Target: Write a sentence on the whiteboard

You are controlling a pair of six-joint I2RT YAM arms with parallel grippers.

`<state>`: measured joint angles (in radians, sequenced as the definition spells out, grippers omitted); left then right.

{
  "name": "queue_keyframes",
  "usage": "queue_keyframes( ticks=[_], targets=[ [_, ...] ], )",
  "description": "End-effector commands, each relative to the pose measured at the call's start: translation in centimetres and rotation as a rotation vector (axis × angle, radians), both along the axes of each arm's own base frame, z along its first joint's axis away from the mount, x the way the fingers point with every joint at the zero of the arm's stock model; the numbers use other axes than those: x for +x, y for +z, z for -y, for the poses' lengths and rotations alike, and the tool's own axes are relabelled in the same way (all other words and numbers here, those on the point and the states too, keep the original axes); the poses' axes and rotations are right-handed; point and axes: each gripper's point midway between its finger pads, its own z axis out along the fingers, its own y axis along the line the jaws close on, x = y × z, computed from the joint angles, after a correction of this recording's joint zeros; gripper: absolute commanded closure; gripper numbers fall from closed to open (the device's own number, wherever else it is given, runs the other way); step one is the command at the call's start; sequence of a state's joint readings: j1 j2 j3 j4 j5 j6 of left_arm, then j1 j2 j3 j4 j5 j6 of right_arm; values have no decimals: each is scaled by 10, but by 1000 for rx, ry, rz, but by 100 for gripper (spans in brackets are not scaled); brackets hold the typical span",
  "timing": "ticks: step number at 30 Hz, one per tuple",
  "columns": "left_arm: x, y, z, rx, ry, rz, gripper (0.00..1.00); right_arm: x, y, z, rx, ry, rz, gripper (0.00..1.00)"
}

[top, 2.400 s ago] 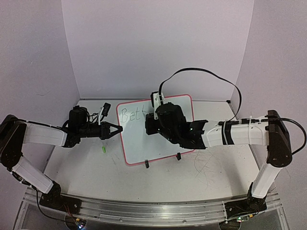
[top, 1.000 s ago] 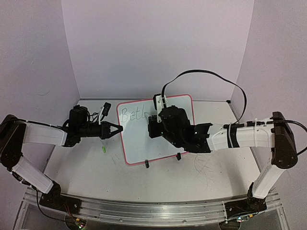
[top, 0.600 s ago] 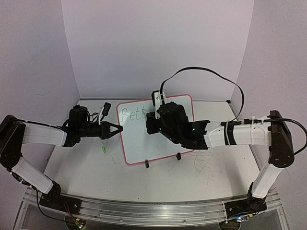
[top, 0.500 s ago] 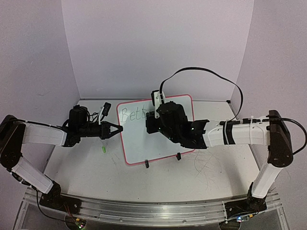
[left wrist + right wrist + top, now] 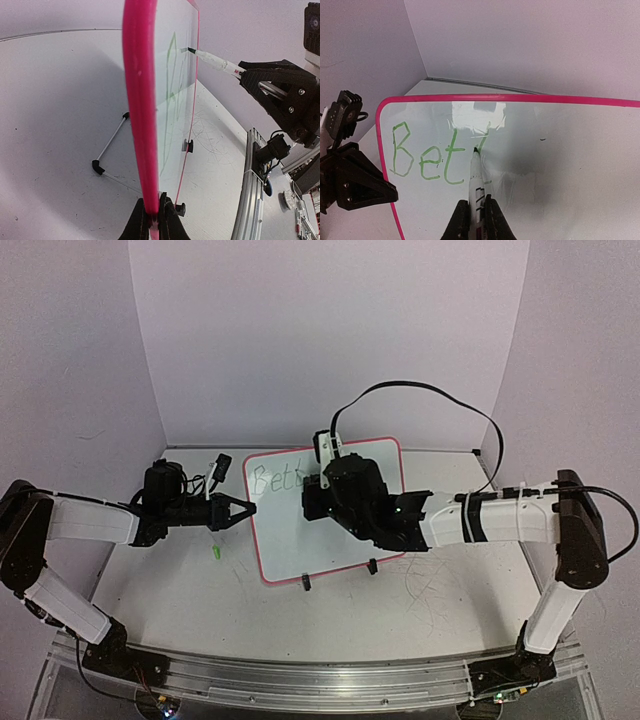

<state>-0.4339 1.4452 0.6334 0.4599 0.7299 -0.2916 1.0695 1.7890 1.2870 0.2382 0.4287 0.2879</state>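
Note:
The whiteboard [image 5: 285, 540], glossy white with a pink rim, stands tilted on its feet at the table's middle. My left gripper [image 5: 247, 508] is shut on its left rim; in the left wrist view the jaws [image 5: 154, 202] pinch the pink edge [image 5: 140, 100]. My right gripper [image 5: 477, 205] is shut on a white marker [image 5: 477, 180]. The marker's dark tip touches the board [image 5: 570, 150] at a short green stroke just right of the green letters "Bet" [image 5: 427, 160]. From above, the right wrist [image 5: 345, 495] covers the board's middle, and only the sentence's start [image 5: 272, 480] shows.
A small green cap [image 5: 215, 553] lies on the table left of the board. Black stand feet [image 5: 306, 584] sit at the board's near edge. Faint scribbles [image 5: 430, 585] mark the table on the right. A black cable [image 5: 420, 390] loops above the right arm.
The right wrist swung a little to the right and came back left over the board. A further green stroke has appeared after "Bet". The left arm has kept still.

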Motion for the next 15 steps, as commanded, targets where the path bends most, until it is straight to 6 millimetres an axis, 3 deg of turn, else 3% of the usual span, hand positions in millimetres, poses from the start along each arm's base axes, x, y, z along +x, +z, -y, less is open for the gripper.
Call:
queue_keyframes(
  ticks=[1, 10, 15],
  targets=[
    [8, 13, 1, 16, 23, 75, 100, 9, 6, 5, 6, -74, 5, 100],
    [8, 13, 0, 18, 23, 72, 100, 11, 18, 23, 1, -140, 25, 100],
    [9, 13, 0, 19, 25, 72, 100, -6, 44, 29, 84, -60, 78, 100]
  ],
)
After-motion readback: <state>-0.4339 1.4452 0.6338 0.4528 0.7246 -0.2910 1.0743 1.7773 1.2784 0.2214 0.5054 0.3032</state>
